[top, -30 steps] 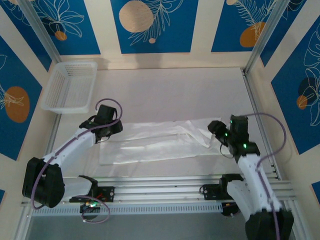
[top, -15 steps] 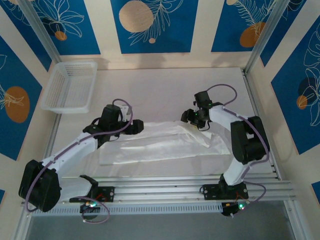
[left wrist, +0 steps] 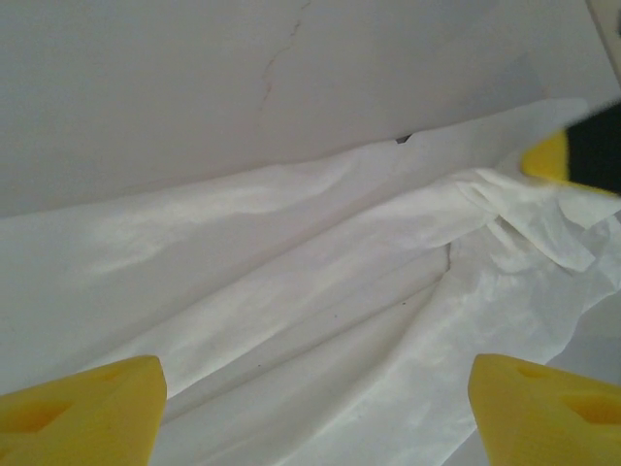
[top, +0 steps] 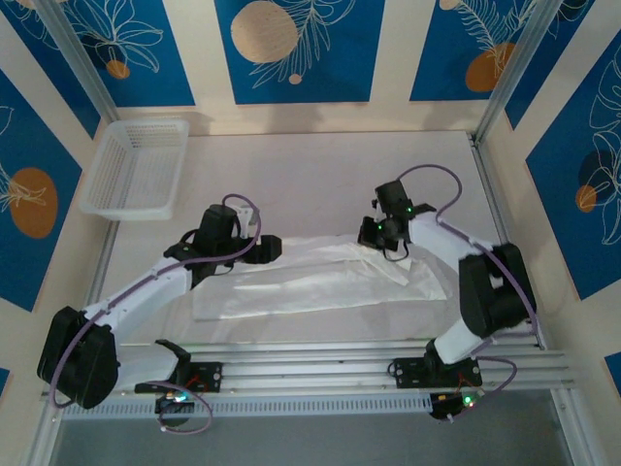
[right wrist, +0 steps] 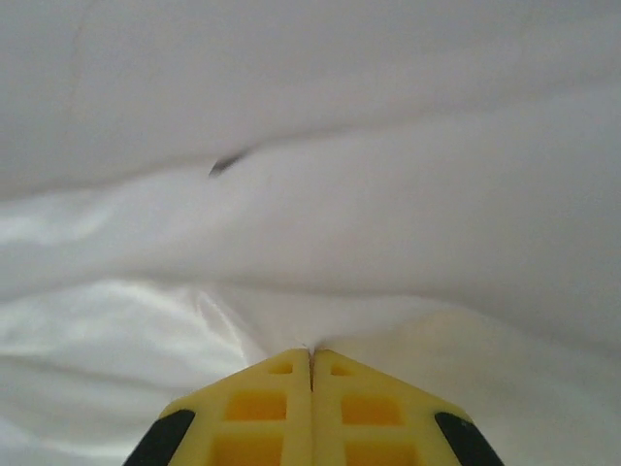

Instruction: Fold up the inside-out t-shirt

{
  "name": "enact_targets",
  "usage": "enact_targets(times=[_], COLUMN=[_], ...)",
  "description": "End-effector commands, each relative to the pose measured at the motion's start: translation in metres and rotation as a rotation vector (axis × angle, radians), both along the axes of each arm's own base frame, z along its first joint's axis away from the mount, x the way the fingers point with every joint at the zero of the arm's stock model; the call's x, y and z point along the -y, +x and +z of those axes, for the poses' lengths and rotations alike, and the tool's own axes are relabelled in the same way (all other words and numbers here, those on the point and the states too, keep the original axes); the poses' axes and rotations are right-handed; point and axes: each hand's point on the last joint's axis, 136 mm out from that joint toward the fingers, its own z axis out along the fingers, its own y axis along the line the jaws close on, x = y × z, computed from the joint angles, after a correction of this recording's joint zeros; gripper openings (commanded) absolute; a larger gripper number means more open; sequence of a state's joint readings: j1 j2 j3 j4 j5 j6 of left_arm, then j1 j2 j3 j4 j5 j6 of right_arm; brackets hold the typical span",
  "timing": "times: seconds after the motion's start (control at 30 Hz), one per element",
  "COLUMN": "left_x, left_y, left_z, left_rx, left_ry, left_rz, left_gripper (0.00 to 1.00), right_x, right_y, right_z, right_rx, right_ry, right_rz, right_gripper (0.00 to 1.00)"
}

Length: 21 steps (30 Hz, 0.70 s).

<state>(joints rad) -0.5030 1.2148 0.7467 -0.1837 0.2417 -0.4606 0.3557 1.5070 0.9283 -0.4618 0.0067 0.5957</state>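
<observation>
Right pincer point(right wrist: 310, 351) tight on t-shirt point(right wrist: 388, 243).

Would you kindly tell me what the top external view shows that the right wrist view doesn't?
Top external: the mesh basket far left, the left gripper open over the t-shirt, and the shirt's full length as a long band. Right wrist: the right gripper shut on a pinch of cloth, with the small dark label beyond. Both: the t-shirt and the right gripper at its far edge.
</observation>
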Motion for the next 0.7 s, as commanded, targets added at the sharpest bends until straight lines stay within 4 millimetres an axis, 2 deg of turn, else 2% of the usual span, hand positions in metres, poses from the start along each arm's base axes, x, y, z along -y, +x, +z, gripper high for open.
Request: enact_targets(times=[0.0,0.03,0.1,0.17,0.23,0.3,0.37,0.43,0.47,0.53,0.57,0.67], left_x=[0.000,-0.001,-0.001,0.002,0.006,0.011,0.012,0.005,-0.005,-0.028,-0.040,-0.061], left_y=[0.000,0.000,0.000,0.001,0.002,0.004,0.005,0.006,0.007,0.010,0.010,0.014], left_z=[-0.003,-0.004,-0.006,-0.006,-0.006,-0.006,-0.011,-0.019,-0.026,-0.038,-0.044,-0.057], left_rx=[0.012,0.011,0.012,0.012,0.018,0.017,0.004,-0.021,-0.042,-0.092,-0.124,-0.185], left_ry=[0.030,0.032,0.023,0.004,-0.012,-0.006,0.024,0.088,0.142,0.252,0.316,0.449], left_rz=[-0.006,-0.003,0.007,0.008,-0.003,-0.019,-0.023,0.014,0.064,0.178,0.236,0.329], left_gripper=[0.81,0.81,0.81,0.81,0.81,0.81,0.80,0.74,0.66,0.24,0.01,0.00], right_x=[-0.006,-0.006,-0.005,-0.007,-0.002,0.010,0.031,0.052,0.062,0.076,0.081,0.092], right_y=[-0.073,-0.087,-0.110,-0.115,-0.108,-0.090,-0.068,-0.050,-0.042,-0.030,-0.026,-0.021], right_z=[-0.017,-0.020,-0.021,-0.007,0.014,0.030,0.033,0.028,0.024,0.016,0.011,-0.003], right_rx=[-0.126,-0.132,-0.134,-0.111,-0.057,0.021,0.057,0.058,0.050,0.040,0.026,-0.024], right_ry=[0.028,0.034,0.087,0.156,0.177,0.171,0.147,0.128,0.113,0.092,0.079,0.044], right_rz=[0.002,-0.007,-0.024,-0.010,-0.014,-0.053,-0.135,-0.206,-0.237,-0.262,-0.268,-0.274], right_gripper=[0.00,0.02,0.18,0.30,0.36,0.40,0.40,0.39,0.38,0.31,0.24,0.08])
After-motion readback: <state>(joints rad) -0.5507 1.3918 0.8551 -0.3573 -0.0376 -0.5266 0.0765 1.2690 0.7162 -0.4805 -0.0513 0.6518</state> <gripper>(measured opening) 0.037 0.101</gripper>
